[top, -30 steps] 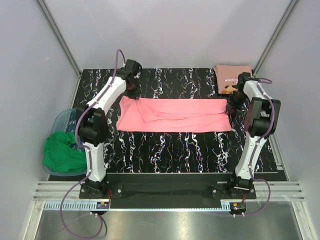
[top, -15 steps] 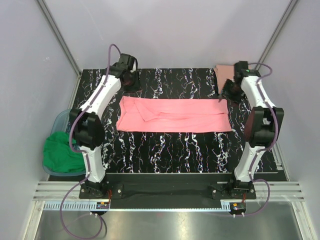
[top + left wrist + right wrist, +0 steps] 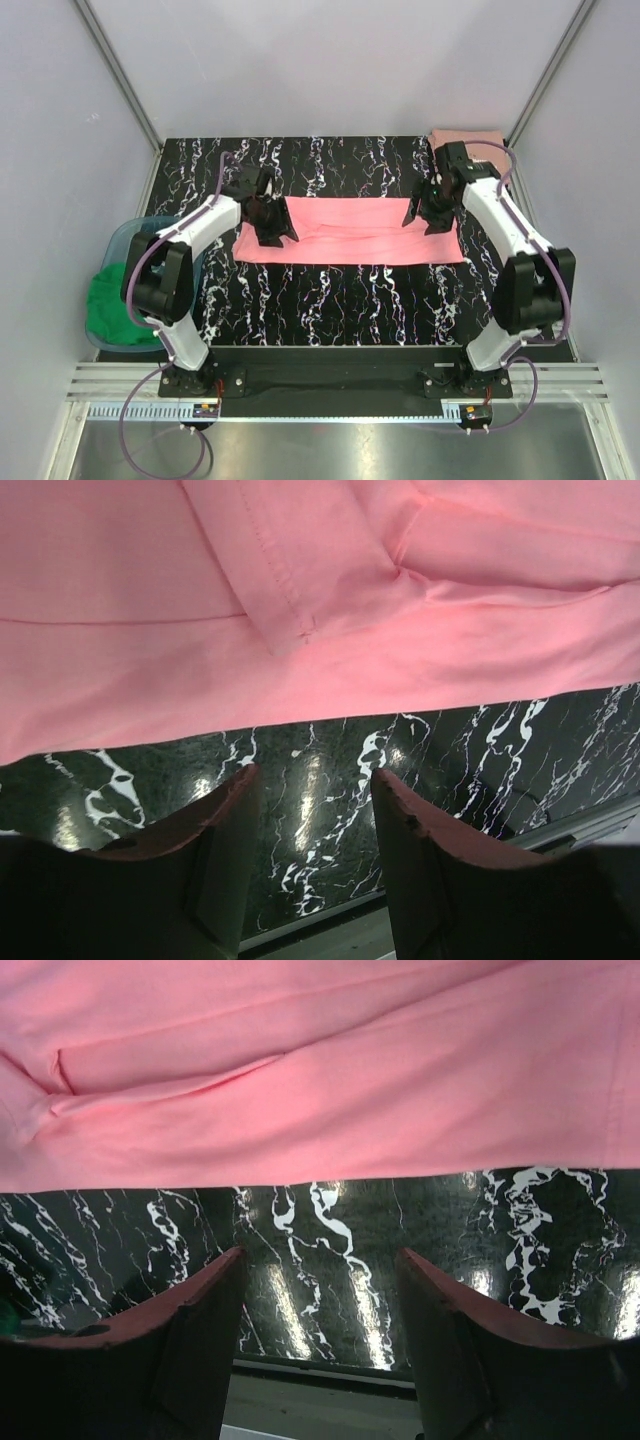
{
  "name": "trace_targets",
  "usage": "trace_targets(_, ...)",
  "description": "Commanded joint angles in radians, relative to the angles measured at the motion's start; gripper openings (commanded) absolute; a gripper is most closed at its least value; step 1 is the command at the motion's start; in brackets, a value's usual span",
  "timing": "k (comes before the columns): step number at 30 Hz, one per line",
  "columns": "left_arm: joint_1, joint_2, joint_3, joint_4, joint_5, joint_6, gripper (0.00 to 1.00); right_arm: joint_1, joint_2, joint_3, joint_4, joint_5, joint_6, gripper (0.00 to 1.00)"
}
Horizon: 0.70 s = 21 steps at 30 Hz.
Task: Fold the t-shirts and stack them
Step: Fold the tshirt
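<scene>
Pink t-shirt (image 3: 350,232) is laid as a long folded band on the bench (image 3: 350,300). The left end effector (image 3: 315,780) and right end effector (image 3: 320,1260) are held released and empty above its ends. A crosswise fold is judged next, requiring fresh edge grips.

Black marbled table (image 3: 350,290) — pale, seemingly grey walls (image 3: 330,60).

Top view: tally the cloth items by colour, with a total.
Pink: 1, the pink t-shirt spread flat on the table
Salmon: 1, the salmon t-shirt folded at the far right corner
Green: 1, the green cloth bunched in the bin on the left
Total: 3
</scene>
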Motion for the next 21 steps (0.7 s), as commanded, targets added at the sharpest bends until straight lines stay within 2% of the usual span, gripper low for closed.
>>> trace_targets(1,-0.026,0.018,-0.004,0.159,0.004,-0.080,0.53,-0.003,-0.130,-0.069,0.011,-0.018,0.016,0.68)
trace_targets(4,-0.032,0.052,-0.007,0.185,-0.027,-0.119,0.54,-0.003,-0.179,-0.115,0.013,-0.021,0.026,0.69)
trace_targets(7,-0.032,0.080,0.016,0.182,-0.046,-0.126,0.50,-0.003,-0.205,-0.130,0.005,-0.015,0.023,0.69)
trace_targets(21,-0.032,0.160,0.082,0.107,-0.123,-0.156,0.48,-0.003,-0.208,-0.129,0.002,-0.009,-0.010,0.70)
